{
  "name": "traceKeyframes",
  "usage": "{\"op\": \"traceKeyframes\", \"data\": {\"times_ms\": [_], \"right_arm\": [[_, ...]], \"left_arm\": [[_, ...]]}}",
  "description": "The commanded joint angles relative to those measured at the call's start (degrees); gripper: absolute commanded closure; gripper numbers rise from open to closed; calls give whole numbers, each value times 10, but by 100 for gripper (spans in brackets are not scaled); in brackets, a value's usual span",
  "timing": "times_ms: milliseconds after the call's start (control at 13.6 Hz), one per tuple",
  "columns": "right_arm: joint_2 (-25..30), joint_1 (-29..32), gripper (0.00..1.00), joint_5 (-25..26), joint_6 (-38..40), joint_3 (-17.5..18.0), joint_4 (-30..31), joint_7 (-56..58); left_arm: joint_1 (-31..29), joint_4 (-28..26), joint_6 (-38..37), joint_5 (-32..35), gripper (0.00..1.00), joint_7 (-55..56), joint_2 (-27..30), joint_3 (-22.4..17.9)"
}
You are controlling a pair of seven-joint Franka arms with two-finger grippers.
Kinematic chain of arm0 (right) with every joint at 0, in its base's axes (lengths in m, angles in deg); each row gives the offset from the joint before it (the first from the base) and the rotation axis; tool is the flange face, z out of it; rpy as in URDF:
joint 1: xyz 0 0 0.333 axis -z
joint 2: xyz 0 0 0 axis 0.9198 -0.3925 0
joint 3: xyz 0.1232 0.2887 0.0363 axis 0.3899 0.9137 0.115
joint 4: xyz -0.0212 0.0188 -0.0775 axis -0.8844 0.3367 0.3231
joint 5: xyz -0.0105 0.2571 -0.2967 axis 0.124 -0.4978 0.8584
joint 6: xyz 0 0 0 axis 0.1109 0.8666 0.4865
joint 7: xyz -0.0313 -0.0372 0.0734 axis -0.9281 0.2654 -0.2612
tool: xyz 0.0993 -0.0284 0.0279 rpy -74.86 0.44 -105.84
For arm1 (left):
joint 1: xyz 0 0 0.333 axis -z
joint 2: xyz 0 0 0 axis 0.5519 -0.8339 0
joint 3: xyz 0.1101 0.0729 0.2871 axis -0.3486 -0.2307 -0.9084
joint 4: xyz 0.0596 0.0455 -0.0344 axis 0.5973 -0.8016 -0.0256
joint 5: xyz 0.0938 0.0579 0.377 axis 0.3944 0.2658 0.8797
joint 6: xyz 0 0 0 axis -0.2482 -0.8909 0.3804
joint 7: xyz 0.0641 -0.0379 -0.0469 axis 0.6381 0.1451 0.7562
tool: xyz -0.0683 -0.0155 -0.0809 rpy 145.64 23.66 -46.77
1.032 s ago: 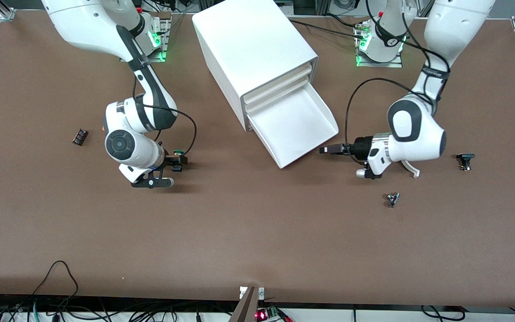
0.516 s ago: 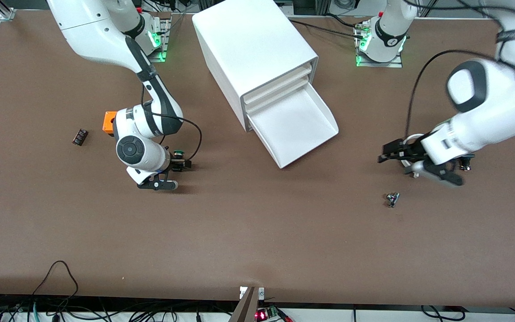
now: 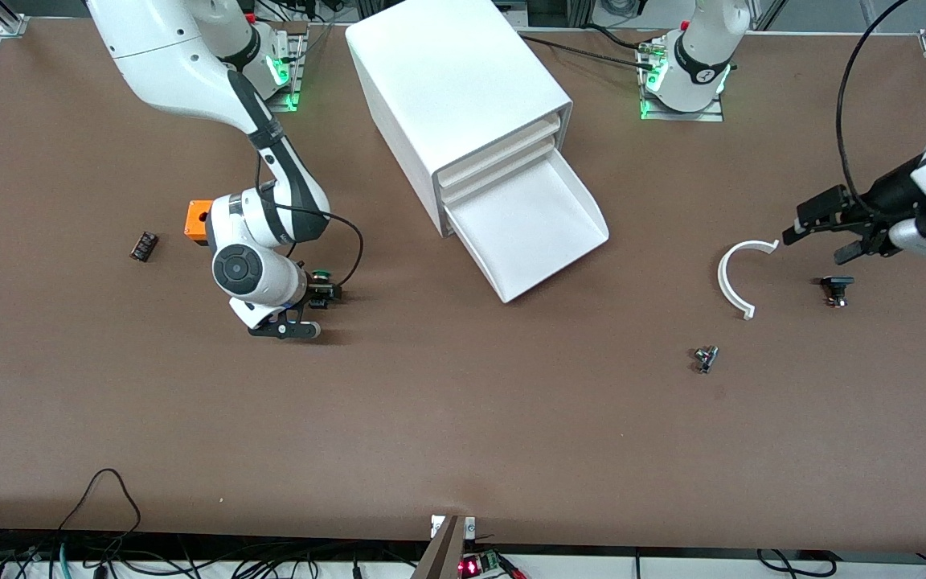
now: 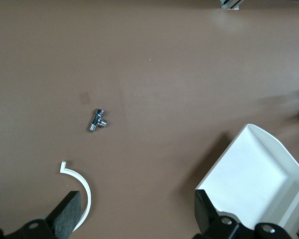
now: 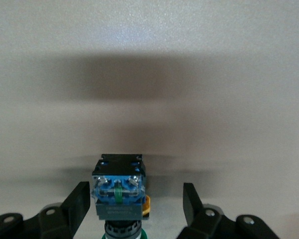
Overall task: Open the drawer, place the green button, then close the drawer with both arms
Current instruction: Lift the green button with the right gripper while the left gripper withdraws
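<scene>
Drawer out, right gripper at the button, left gripper up over the table's left-arm end.

Orange cube (image 3: 198, 219) at 10 o'clock of the right gripper (image 3: 320, 299), low at the table, fingers spread wide, button (image 3: 319, 278) between them, one finger (image 5: 79, 201) touching it, green cap up. Drawer (image 3: 529, 227) pulled open, bare inside. White curved piece (image 3: 732, 281) at 8 o'clock of the left gripper (image 3: 818, 229), fingers wide, holding nothing.

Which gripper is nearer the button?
Right. The right gripper is down at the button, its open jaws either side of it. The left gripper is up over the table's left-arm end, past the open drawer.
</scene>
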Motion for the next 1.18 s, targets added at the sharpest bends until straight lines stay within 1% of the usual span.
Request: {"op": "traceKeyframes", "data": {"times_ms": [0, 147, 295, 663, 884, 958, 1032, 1105], "right_arm": [[18, -1, 43, 0, -6, 0, 20, -7], [15, -2, 56, 0, -6, 1, 16, -6], [10, -9, 65, 0, -6, 1, 7, -5], [13, -14, 66, 0, 0, 0, -48, 19], [24, -14, 66, 0, 10, 0, -78, 75], [27, -14, 66, 0, 32, 0, -102, 104], [27, -14, 66, -2, 72, 3, -136, 139], [24, -15, 66, -4, 104, 18, -175, 184]], "left_arm": [[2, -6, -7, 15, 0, 6, 8, 2], [2, -9, -8, 14, 0, 6, 8, 2], [1, -11, -8, 14, 0, 2, 8, 2], [1, -11, -9, 14, 0, 4, 8, 2], [5, -10, -9, 16, 0, 5, 10, 2], [5, -12, -9, 16, 0, 5, 14, 2], [6, -13, -9, 18, 0, 5, 16, 2], [6, -12, -13, 30, 0, 5, 17, 3]]}}
